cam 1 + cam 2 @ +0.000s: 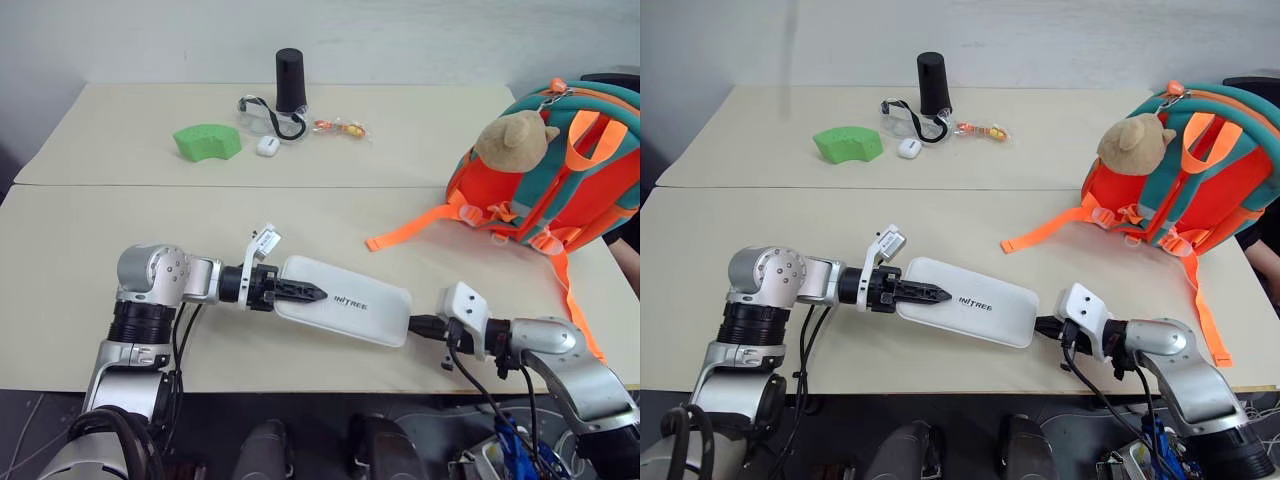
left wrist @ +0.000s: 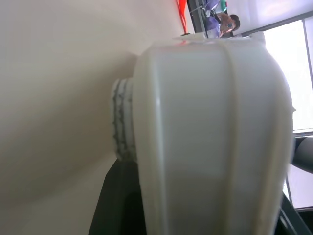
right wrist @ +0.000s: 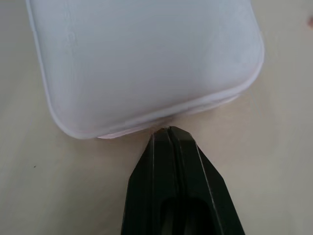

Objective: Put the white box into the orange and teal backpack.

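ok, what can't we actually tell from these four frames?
- Orange and teal backpack: zipper opening faces away; right side cut by the frame edge in the eye views.
- Left gripper on the flat glossy white box: lower finger hidden beneath the box.
- Clear plastic items beside the black cylinder: too small to identify.

Even, bright indoor light falls on the pale beige desk (image 1: 120, 260), with only soft, short shadows under the objects. The glossy white oblong plastic box (image 1: 345, 300) carries faint sheen. In the left wrist view it looms close and blurred, beside a glaring bright window. The right wrist view is mildly soft.
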